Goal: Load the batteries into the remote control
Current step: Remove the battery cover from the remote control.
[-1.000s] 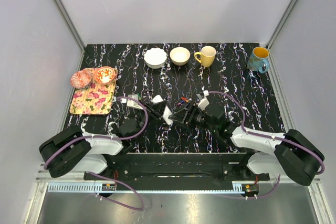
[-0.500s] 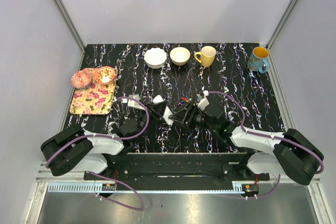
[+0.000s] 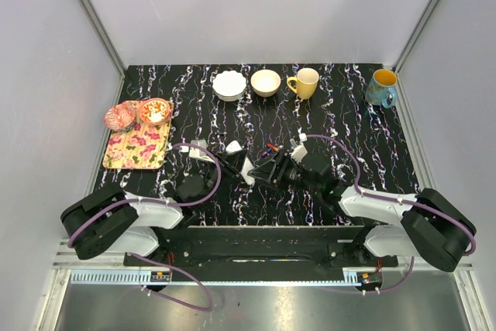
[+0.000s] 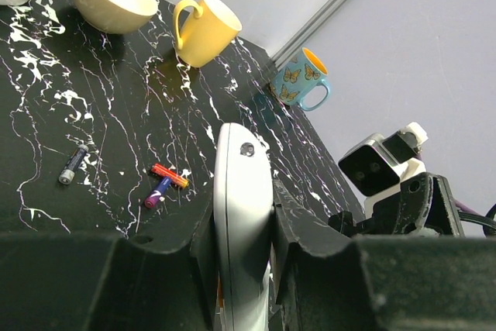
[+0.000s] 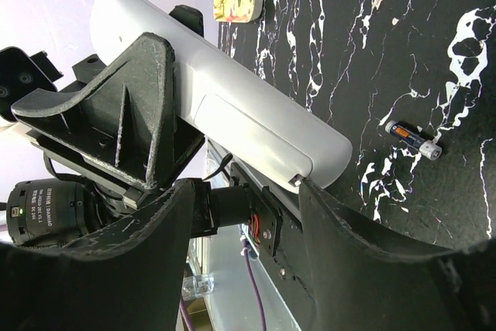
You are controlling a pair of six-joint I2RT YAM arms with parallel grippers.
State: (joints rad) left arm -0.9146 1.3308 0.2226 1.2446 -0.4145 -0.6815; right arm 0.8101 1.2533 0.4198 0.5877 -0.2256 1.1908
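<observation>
The remote control (image 4: pixel 240 184) is a slim white bar held off the table, with my left gripper (image 4: pixel 242 204) shut on its sides. In the top view the remote control (image 3: pixel 246 170) sits between the two arms at table centre. My right gripper (image 5: pixel 246 191) is open at the remote control's (image 5: pixel 232 106) end. Its right finger touches the corner by a small tab and its left finger stands apart. Three batteries lie loose on the table beyond: a dark one (image 4: pixel 74 163), a red-orange one (image 4: pixel 169 175) and a purple one (image 4: pixel 157 192). One battery (image 5: pixel 413 139) shows past the right fingers.
A small white camera mount on my left wrist shows left of the batteries (image 3: pixel 270 147). At the back stand a white bowl (image 3: pixel 229 84), a cream bowl (image 3: pixel 266 82), a yellow mug (image 3: pixel 305 82) and a blue mug (image 3: pixel 382 87). A floral tray (image 3: pixel 138 146) and two patterned bowls (image 3: pixel 155 110) sit left.
The left wrist has shifted a little to the right with the remote control still in its grip. The right gripper has edged slightly closer to the remote control's end.
</observation>
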